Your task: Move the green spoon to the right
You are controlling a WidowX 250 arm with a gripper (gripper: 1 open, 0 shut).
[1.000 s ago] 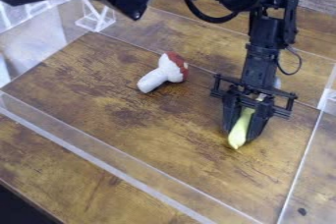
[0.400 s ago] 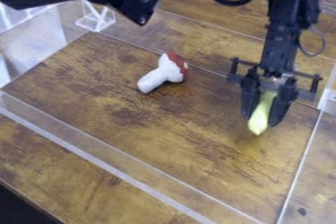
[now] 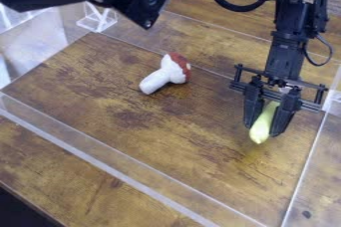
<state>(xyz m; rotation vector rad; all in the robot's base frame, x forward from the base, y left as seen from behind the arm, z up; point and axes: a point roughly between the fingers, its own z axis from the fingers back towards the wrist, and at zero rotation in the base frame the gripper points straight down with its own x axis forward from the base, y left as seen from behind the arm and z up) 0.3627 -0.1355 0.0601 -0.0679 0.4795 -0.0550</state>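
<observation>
One arm: a single black robot arm reaches in from the top of the view, over a wooden table [image 3: 94, 92] edged by clear acrylic walls.
Far left: a clear plastic stand [image 3: 94, 17] sits by the back wall, well apart from the work.
Centre-left: the mushroom toy [image 3: 164, 74], white stem and red cap, lies on its side on the wood, untouched and well apart from the gripper.
Right: the gripper [image 3: 273, 113] hangs pointing steeply down, near the right-hand wall.
Gripper state: its fingers are clamped on the green spoon [image 3: 262, 124].
Spoon location: right side of the table, held between the fingers; it appears lifted just clear of the wood, though contact at the tip is hard to rule out.
Spoon relative to gripper: directly below and within the jaws, its yellow-green handle sticking out beneath the fingertips.
Long axis: close to upright, roughly in line with the gripper, lower end tilted slightly toward the left.
Silver bowl: hidden by the fingers; cannot tell which end is up.
Key relation for the coming move: the spoon already lies well right of the mushroom toy, so probably only a short carry or a set-down remains.
</observation>
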